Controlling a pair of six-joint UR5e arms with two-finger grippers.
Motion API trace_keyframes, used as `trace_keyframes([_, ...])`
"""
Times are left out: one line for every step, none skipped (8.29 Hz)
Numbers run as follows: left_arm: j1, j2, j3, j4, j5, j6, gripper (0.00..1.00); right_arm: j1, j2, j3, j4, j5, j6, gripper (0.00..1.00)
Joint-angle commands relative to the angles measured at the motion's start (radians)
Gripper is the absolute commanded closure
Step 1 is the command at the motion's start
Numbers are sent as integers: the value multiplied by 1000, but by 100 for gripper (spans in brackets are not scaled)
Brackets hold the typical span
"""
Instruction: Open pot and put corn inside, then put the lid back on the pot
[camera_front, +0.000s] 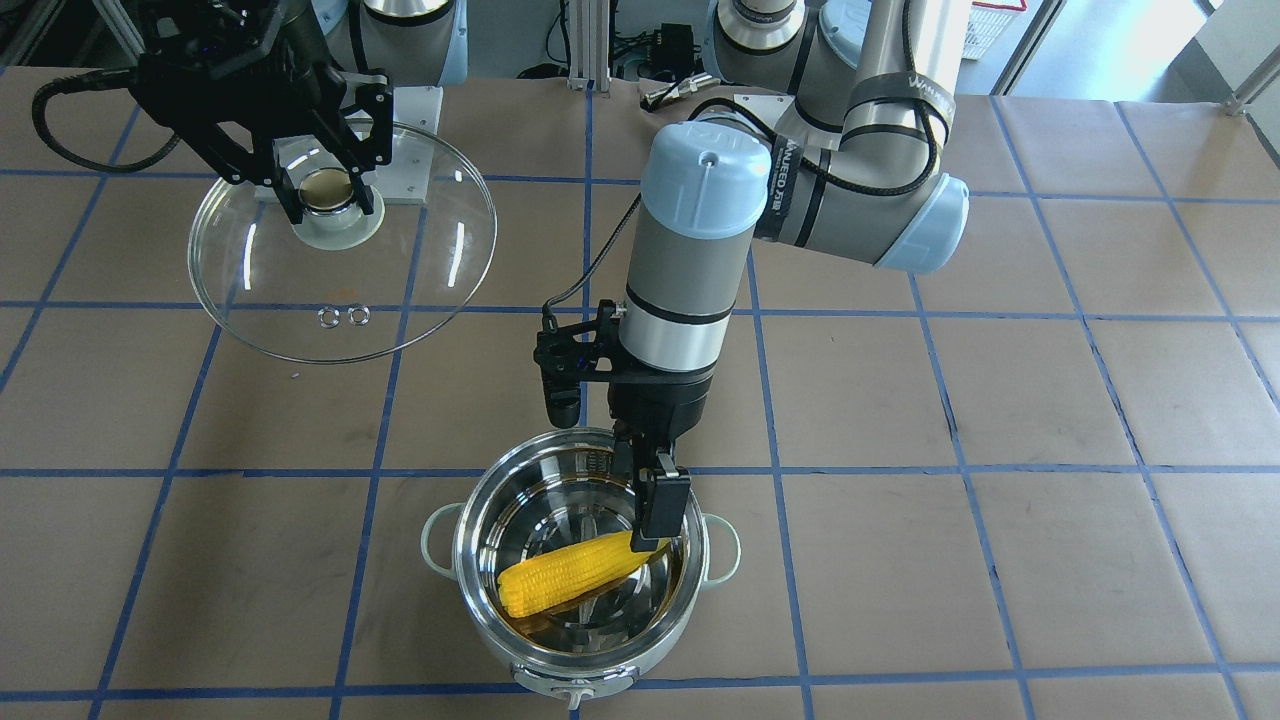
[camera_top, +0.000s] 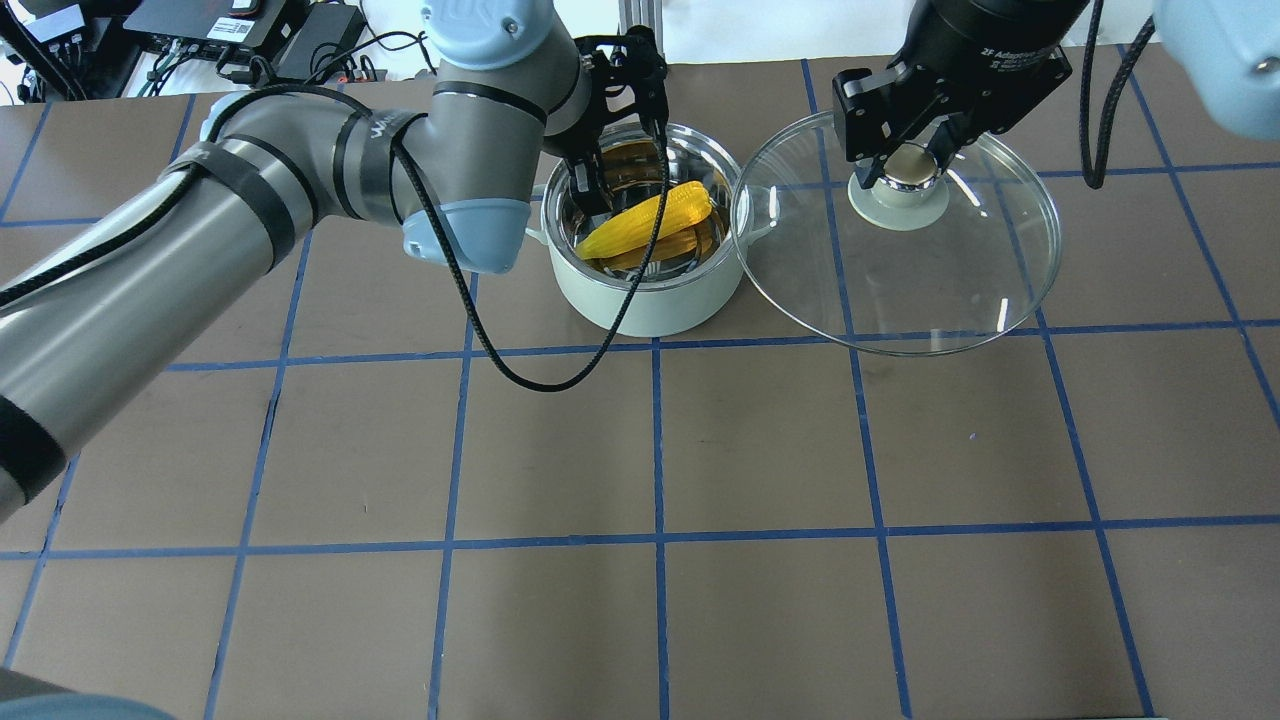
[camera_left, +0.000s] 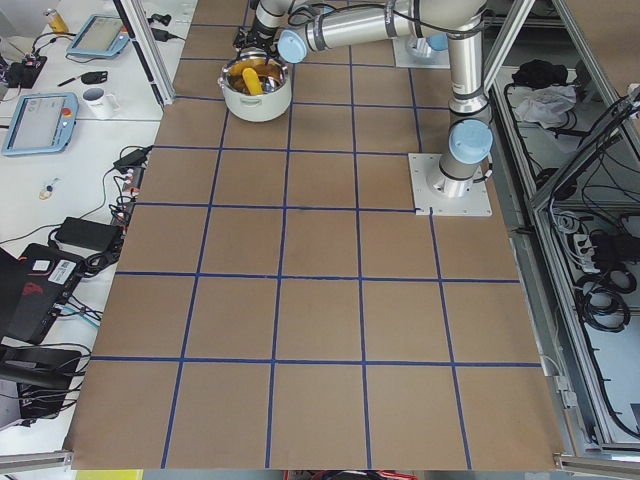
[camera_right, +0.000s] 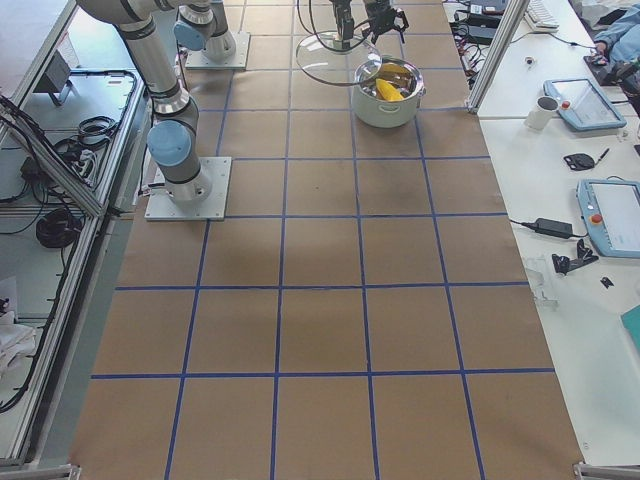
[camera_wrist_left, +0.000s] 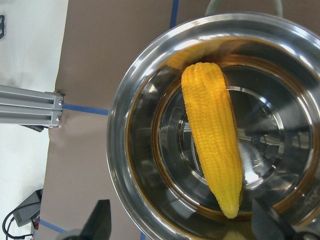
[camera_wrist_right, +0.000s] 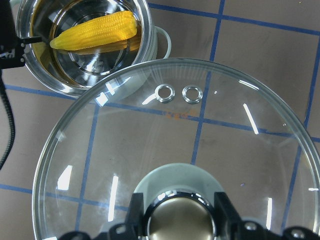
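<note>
The mint-green pot stands open near the table's far edge; its steel rim shows in the front view. The yellow corn lies slanted inside it, also in the overhead view and the left wrist view. My left gripper is above the pot, open, fingers wide apart on either side of the corn's pointed end. My right gripper is shut on the gold knob of the glass lid. It holds the lid beside the pot, and the lid's edge overlaps the pot's rim in the overhead view.
The table is brown with a blue tape grid. The left arm's black cable hangs in a loop beside the pot. Arm base plates sit on the robot's side. Benches with tablets and a mug lie beyond the table's far edge.
</note>
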Motion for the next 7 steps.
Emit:
trace_keyframes([127,92,1,-153,-54,-6,0,0,1,0,-3,0,-2,67])
trace_keyframes([213,112,3,-197,-139,-27,0,0,1,0,-1,0,-2,67])
trace_keyframes([303,132,3,-276,-201,-81,0,0,3,0,-4,0,-3,67])
trace_keyframes([366,150,1,-294,-195,-165,0,0,3,0,-4,0,-2,67])
trace_keyframes([394,167,1,-309,-195,-226,0,-2,15,-9,-10,-14,20,67])
trace_keyframes([398,186,1,-323,-194,-285,0,-2,71,-35,-65,-25,84,67])
trace_keyframes([396,212,1,-329,-192,-393,0,0,136,-91,-81,-25,140,66])
